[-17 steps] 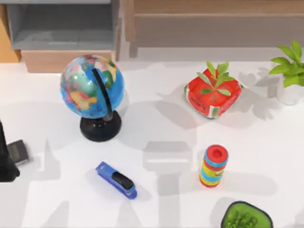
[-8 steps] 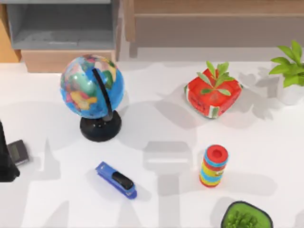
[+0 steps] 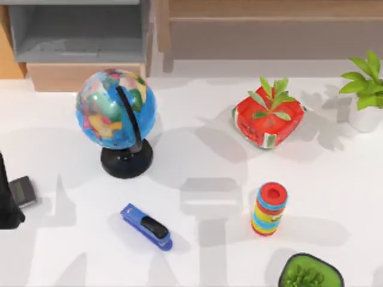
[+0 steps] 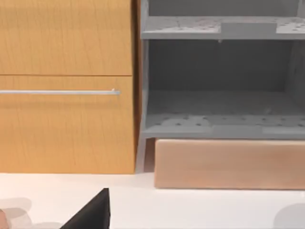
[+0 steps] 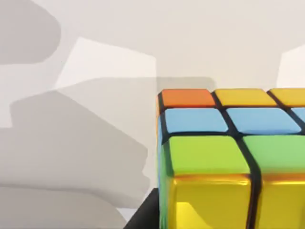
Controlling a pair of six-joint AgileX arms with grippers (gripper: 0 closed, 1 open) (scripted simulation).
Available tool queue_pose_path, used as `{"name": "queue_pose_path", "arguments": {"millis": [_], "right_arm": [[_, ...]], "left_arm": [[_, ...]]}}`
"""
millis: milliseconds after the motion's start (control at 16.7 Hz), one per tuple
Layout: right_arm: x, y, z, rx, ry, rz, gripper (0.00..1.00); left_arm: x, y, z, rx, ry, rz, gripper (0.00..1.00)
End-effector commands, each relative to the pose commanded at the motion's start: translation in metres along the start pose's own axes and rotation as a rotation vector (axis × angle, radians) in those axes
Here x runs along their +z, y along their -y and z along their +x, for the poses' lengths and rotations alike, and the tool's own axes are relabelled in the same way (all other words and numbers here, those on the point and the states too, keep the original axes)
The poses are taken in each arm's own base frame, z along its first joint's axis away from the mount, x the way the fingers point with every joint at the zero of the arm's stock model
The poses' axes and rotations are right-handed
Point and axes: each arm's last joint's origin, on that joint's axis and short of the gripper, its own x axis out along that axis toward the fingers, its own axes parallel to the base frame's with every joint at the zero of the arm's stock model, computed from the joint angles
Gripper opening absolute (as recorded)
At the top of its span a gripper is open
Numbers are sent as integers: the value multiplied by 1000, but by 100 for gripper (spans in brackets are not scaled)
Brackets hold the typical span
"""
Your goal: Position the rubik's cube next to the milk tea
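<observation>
A thing, red-topped with rounded corners and small white and green squares on its sides, rests on the table at the back right, with green leaves showing over its top. I cannot tell which thing here is the milk tea. My left arm [image 3: 7,206] is a dark shape at the table's left edge, far from the red thing. In the right wrist view the rubik's cube of orange, yellow, blue and green squares with black seams [image 5: 228,157] stands very close to the camera. I cannot match it to a thing in the top view.
A globe [image 3: 116,110] on a black foot stands left of centre, with a blue stapler [image 3: 146,226] in front of it. A striped cylinder [image 3: 269,208] stands front right, a green black-rimmed thing [image 3: 309,272] at the front edge and a potted plant [image 3: 366,89] far right. Cabinets [image 4: 66,86] line the back.
A small grey block beside my left arm has stayed in place. The things on the table have not moved.
</observation>
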Motion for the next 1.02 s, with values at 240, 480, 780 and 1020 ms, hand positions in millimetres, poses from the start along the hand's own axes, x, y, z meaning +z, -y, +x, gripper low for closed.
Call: {"name": "queue_pose_path", "arguments": {"millis": [240, 480, 780, 1020], "right_arm": [[9, -3, 1, -46, 1, -140, 0], [15, -4, 1, -72, 4, -220, 0], [12, -3, 3, -49, 5, -179, 0], [7, -2, 5, -16, 3, -83, 0]], "left_arm": [[0, 0, 0, 0, 0, 0, 100], [0, 0, 0, 0, 0, 0, 100], [0, 0, 0, 0, 0, 0, 100], [0, 0, 0, 0, 0, 0, 100]]}}
